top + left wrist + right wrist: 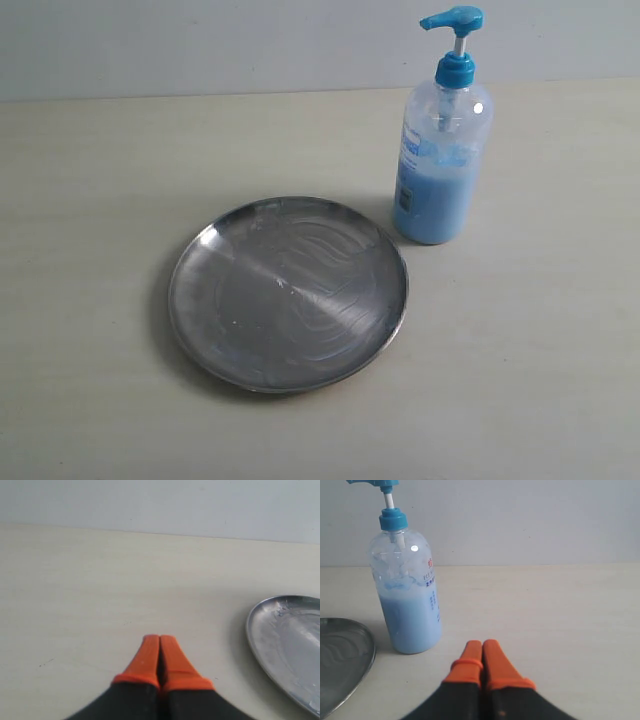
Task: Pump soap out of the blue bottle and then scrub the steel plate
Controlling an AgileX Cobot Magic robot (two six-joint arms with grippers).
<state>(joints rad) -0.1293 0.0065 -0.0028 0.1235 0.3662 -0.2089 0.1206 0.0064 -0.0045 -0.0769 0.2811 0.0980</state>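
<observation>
jaws: our left gripper [159,639] and right gripper [482,642] both closed tight, empty | blue bottle [440,170] upright at 1 o'clock of steel plate [288,292], just beside | risk: our off-centre press tips the tall bottle, or the squirt lands off the plate

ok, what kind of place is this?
Probably a lab test bench, not a real kitchen: a plain pale table against a blank wall, with a steel plate and a blue bottle set out.
</observation>
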